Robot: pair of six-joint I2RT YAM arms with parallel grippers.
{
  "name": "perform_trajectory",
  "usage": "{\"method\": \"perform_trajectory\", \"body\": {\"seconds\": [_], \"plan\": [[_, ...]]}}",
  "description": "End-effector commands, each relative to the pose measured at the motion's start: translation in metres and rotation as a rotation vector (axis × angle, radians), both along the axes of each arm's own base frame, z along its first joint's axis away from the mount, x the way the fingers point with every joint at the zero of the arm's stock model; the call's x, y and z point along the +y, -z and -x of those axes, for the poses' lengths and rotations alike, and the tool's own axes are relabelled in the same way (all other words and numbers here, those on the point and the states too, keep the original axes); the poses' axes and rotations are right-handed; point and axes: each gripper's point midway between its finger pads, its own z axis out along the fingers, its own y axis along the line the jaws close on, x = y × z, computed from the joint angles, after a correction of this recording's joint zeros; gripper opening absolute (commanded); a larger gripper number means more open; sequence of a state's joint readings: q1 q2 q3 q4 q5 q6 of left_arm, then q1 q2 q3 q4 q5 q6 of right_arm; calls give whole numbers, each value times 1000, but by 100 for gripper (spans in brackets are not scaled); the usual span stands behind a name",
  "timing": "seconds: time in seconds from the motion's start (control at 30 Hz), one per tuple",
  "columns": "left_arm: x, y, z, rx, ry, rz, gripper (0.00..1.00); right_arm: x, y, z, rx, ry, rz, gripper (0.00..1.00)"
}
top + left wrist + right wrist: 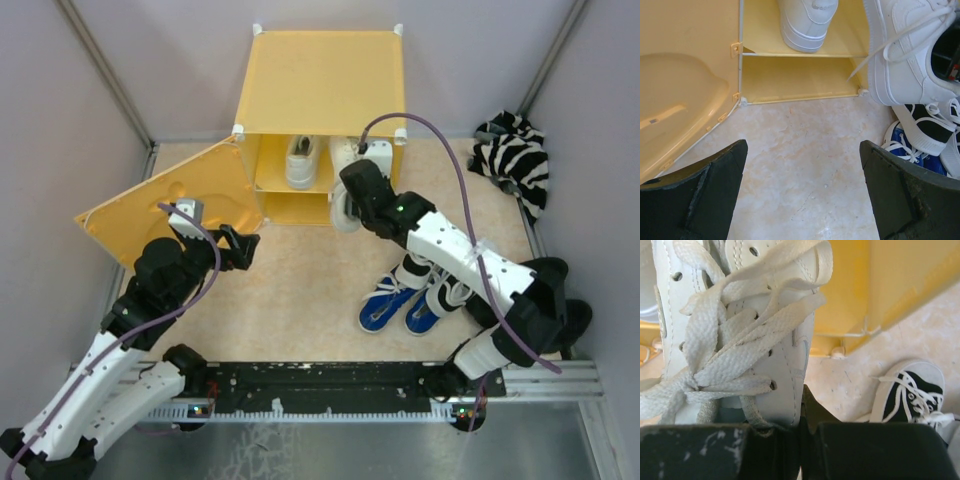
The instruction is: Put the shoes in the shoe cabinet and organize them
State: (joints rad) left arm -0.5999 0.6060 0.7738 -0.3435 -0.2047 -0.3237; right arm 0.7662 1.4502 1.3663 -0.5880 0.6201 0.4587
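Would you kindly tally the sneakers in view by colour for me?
white sneakers: 2
blue sneakers: 2
black-and-white sneakers: 2, both partly hidden
Total: 6

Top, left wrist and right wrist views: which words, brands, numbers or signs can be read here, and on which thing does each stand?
No text can be read in any view.
Shelved white shoe: raised mark on the heel, too blurred to read.
Cabinet door: small grey tag, too small to read.
Second white shoe: no print shows.
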Motion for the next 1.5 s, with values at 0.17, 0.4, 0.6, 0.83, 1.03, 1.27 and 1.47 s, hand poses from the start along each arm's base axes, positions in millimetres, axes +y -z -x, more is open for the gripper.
{"method": "perform_trajectory", "body": {"seconds": [0.17, 0.4, 0.6, 0.83, 1.03, 1.27, 1.47], "plan": [[1, -19, 1, -50, 10, -1, 99, 16, -92, -58, -244, 56, -217, 0], [4, -19, 3, -51, 2, -6, 99, 17, -76, -76, -222, 75, -222, 28], [4, -16, 2, -49, 0, -14, 99, 14, -69, -86, -228, 105, -208, 46], [3, -12, 0, -40, -1, -26, 99, 24, -75, -83, -228, 22, -232, 61], [0, -8, -4, -28, 3, -37, 99, 21, -98, -61, -260, -73, -244, 69], [-4, -9, -9, -22, 6, -35, 99, 18, -95, -27, -199, -203, -185, 71], [-4, -3, -12, -7, -2, -50, 99, 6, -71, 12, -152, -276, -77, 71]]}}
